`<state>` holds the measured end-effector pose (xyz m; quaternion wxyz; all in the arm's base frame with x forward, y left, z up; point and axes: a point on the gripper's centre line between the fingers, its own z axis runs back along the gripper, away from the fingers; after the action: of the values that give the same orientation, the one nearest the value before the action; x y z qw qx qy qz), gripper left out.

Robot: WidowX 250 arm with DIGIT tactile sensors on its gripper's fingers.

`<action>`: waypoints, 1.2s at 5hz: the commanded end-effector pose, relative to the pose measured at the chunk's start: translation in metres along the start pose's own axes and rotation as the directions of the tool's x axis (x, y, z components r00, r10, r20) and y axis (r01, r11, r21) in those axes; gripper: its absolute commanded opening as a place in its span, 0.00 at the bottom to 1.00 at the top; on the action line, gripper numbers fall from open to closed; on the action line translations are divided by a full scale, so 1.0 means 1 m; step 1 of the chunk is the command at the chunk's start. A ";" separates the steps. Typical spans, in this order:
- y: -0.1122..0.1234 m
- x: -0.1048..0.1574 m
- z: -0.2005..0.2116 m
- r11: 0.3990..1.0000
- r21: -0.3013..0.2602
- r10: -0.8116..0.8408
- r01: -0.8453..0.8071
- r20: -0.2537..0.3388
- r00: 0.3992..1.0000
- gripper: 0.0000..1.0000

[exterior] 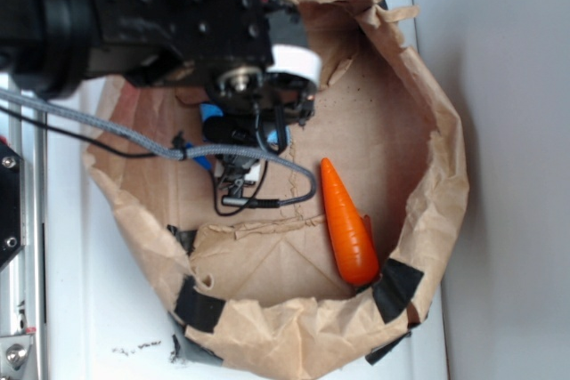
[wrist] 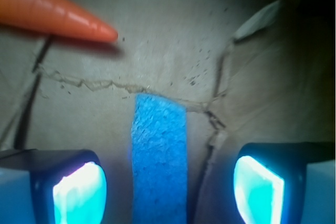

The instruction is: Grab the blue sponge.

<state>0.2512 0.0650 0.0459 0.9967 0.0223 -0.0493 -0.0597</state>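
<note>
The blue sponge point(wrist: 159, 156) lies flat on the brown paper floor, running lengthwise between my two fingers with a gap on each side. My gripper point(wrist: 169, 190) is open around it, its glowing pads point(wrist: 80, 195) not touching it. In the exterior view the arm hides most of the blue sponge point(exterior: 211, 115); only small blue patches show beneath the gripper point(exterior: 236, 153).
An orange carrot point(exterior: 348, 225) lies to the right inside the torn brown paper bag point(exterior: 427, 131), its tip point(wrist: 102, 31) showing ahead and left in the wrist view. The bag's crumpled walls ring the space. A grey cable point(exterior: 107, 126) trails from the arm.
</note>
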 end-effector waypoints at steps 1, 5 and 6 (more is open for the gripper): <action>-0.006 0.000 -0.021 0.998 0.052 -0.027 0.026 0.030 0.999 1.00; 0.000 0.018 0.029 0.998 -0.053 0.038 -0.034 0.086 0.996 0.00; -0.002 0.015 0.080 0.994 -0.097 0.057 -0.043 0.148 0.987 0.00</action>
<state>0.2536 0.0450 0.1103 0.9937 -0.0394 -0.0935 -0.0485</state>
